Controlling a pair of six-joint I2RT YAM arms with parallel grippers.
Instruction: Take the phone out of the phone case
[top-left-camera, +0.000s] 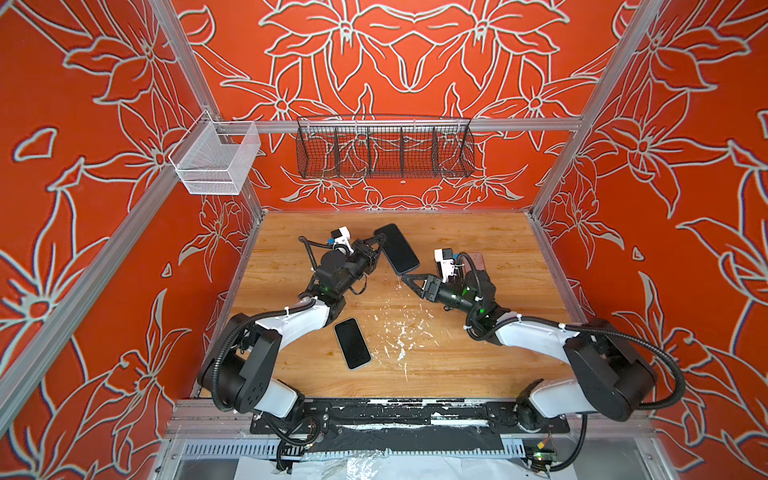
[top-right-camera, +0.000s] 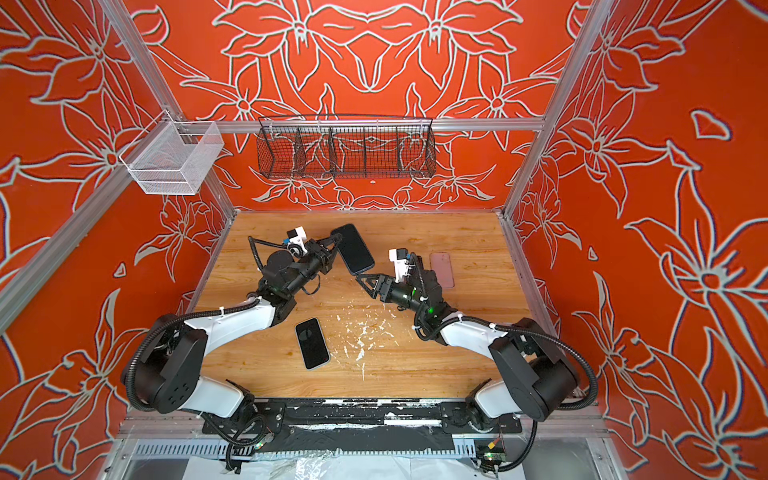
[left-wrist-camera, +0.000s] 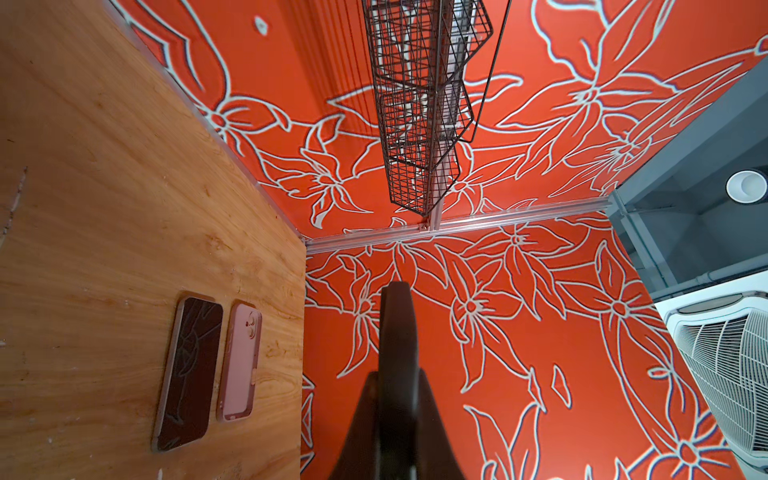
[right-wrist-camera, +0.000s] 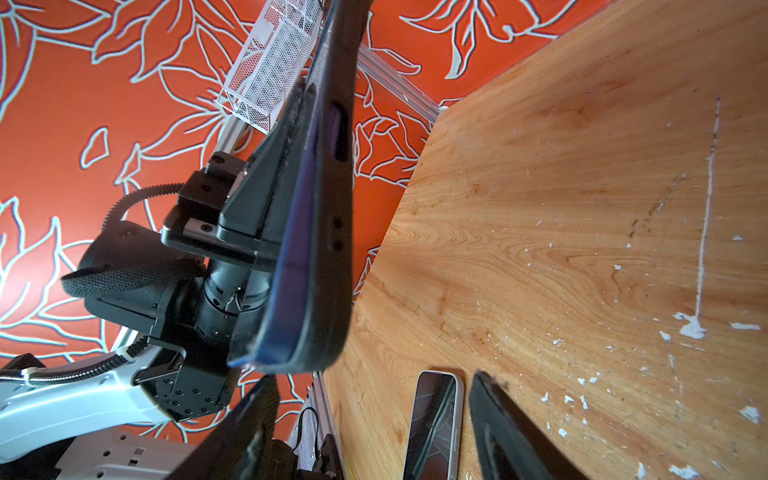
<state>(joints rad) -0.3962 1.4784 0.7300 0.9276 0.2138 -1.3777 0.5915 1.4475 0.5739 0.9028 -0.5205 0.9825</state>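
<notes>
Phone (top-left-camera: 397, 248), screen up and wrapped in a dark phone case (right-wrist-camera: 332, 199), is held in the air above the far middle of the wooden counter (top-left-camera: 457, 365). The left arm (top-left-camera: 291, 322) reaches in from the side, and its jaws are clamped tight on one long edge of the cased phone, near the far end. The right arm (top-left-camera: 532, 332) points at the phone's near corner. Its jaws stand wide apart, empty, with the tips just beside that corner; whether they touch it cannot be told.

The step in hand looks like lining up the second grip, with phone and case not yet separated. The next move seems to call for the right jaws to close on the case's lip at that corner and peel it back, while the left jaws hold firm.

A second phone (top-left-camera: 352, 344) lies flat near the front. At the right side a pink case (left-wrist-camera: 241, 361) lies just beside another dark phone (left-wrist-camera: 187, 374).
</notes>
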